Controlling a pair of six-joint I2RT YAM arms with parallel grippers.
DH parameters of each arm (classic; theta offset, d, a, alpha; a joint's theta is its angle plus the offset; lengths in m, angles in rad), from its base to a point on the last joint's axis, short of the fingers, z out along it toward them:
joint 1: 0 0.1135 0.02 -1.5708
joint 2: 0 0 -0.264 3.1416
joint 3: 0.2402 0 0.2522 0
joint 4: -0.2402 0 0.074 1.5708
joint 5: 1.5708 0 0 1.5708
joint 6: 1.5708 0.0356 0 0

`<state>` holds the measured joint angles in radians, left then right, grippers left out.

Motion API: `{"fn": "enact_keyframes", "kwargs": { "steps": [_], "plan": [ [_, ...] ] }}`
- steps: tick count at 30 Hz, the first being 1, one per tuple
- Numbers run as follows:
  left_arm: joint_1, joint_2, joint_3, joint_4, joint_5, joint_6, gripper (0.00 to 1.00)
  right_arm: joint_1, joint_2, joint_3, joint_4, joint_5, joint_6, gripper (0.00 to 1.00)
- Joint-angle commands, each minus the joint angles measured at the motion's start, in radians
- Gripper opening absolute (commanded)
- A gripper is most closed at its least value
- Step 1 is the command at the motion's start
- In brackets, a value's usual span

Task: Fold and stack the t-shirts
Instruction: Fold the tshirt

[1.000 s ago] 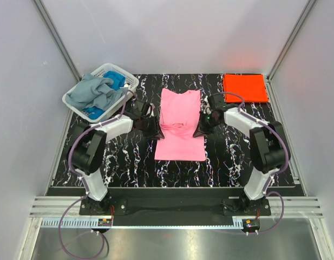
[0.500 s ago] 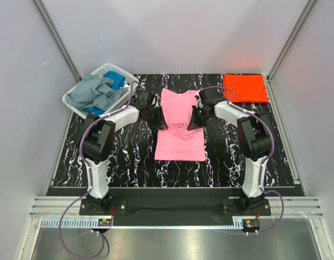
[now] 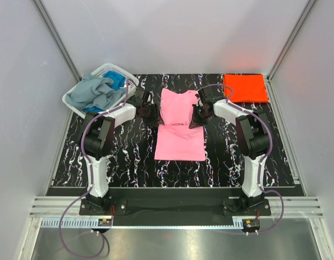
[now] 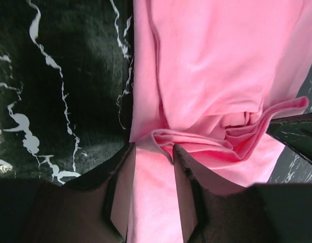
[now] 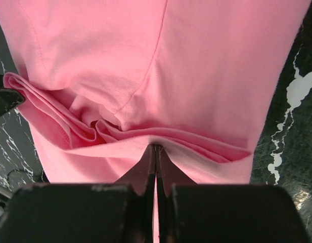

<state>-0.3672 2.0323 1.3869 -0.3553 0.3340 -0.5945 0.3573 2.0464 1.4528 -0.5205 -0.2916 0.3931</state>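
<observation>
Where pink t-shirt (image 5: 161, 66) bunches, right gripper (image 5: 156, 151) seemingly buried

Half-folded pink t-shirt (image 3: 180, 127), creased crosswise

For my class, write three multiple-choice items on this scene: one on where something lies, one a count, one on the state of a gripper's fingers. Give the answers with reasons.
1. Where on the table does the folded orange-red shirt lie?
A far right corner; B near left corner; C between the arm bases.
2. How many shirts lie on the table outside the basket?
A one; B two; C four.
3. The right fingers are:
A spread wide over bare table; B shut on a fold of the pink shirt; C shut on the basket rim.

Answers:
1 A, it lies flat at the far right in the top view.
2 B, only the pink one and the orange-red one.
3 B, the right wrist view shows them pressed together on pink cloth.
</observation>
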Motion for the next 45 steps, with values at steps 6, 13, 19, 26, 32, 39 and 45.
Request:
{"fn": "enact_keyframes", "kwargs": {
  "steps": [6, 13, 19, 26, 32, 39, 45],
  "plan": [
    [0.007, -0.118, 0.012, 0.007, -0.047, 0.051, 0.44, -0.006, -0.023, 0.063, -0.03, 0.025, -0.019, 0.0],
    [-0.019, -0.23, -0.084, -0.004, -0.078, 0.022, 0.4, 0.037, -0.109, 0.018, -0.006, 0.0, 0.033, 0.0],
    [-0.053, -0.276, -0.155, -0.005, -0.067, -0.028, 0.38, 0.083, -0.109, -0.011, 0.043, -0.056, 0.062, 0.0],
    [-0.081, -0.307, -0.291, 0.07, -0.066, -0.094, 0.35, 0.106, -0.016, 0.018, 0.086, -0.13, 0.064, 0.0],
    [-0.104, -0.285, -0.379, 0.105, -0.099, -0.105, 0.34, 0.08, 0.087, 0.101, 0.073, -0.08, 0.05, 0.0],
    [-0.104, -0.245, -0.427, 0.089, -0.144, -0.102, 0.34, 0.037, 0.089, 0.096, 0.128, -0.128, 0.055, 0.0],
    [-0.105, -0.264, -0.411, 0.041, -0.194, -0.093, 0.34, 0.039, 0.028, 0.1, 0.122, -0.144, 0.059, 0.01]
  ]
}}
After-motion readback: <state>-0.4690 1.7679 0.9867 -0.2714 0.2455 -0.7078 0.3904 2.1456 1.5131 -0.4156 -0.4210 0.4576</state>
